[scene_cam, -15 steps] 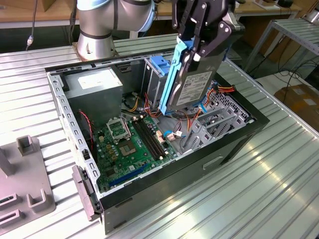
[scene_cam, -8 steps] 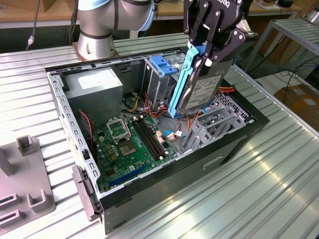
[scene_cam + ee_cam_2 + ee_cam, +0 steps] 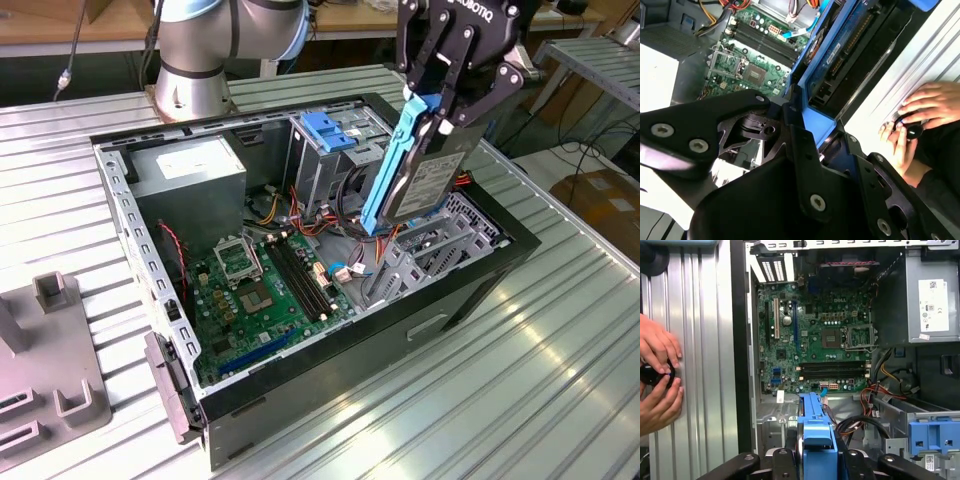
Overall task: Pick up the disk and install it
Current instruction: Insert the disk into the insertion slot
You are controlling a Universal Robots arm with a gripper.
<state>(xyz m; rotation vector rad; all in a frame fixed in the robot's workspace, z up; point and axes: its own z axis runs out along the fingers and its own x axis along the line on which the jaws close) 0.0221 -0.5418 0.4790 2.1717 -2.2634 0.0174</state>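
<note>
Over the drive cage (image 3: pixel 420 262) at the exterior view's right of the open computer (image 3: pixel 300 372), the gripper (image 3: pixel 452 112) pinches the tilted disk (image 3: pixel 428 178); loose cables (image 3: pixel 867 390) beneath could snag it and jam insertion.

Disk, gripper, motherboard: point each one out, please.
disk (image 3: pixel 430 185): exterior view, on its grey labelled face.
gripper (image 3: pixel 445 108): exterior view, midway between the fingertips clamped on the disk's upper end.
motherboard (image 3: pixel 810 347): first wrist view, on the green board beside the processor socket.
</note>
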